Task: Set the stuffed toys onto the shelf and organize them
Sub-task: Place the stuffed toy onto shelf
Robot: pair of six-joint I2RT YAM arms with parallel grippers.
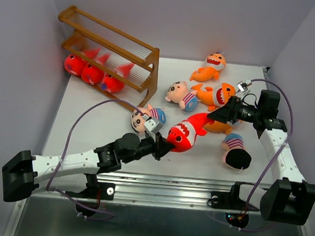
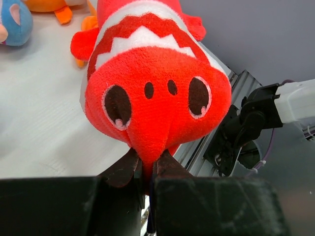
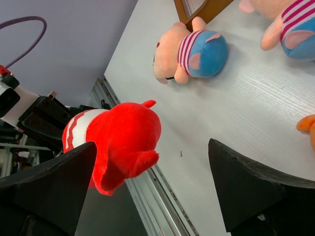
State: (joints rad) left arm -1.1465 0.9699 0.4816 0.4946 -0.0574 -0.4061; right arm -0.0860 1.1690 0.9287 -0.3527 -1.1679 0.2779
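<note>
Grip: the red shark (image 2: 152, 88) is pinched by the left gripper (image 2: 146, 164) at the lower tip of its face only, the jaws closed on a small fold of plush.
Slip risk: with so little held, the toy may be pulled free by its own weight during a swing.
Snag risk: a striped-shirt boy (image 1: 146, 120) lies just beside the left gripper and could be dragged along.
Shelf risk: the shelf (image 1: 150, 73) stands well apart at the far left, and the three red sharks (image 1: 92, 72) on its bottom tier could be knocked.
Right gripper (image 3: 153, 142): spread wide, nothing held.
Position: the shark's body is stretched away from the left fingers toward the right gripper, near the table's (image 1: 90, 128) front edge.
</note>
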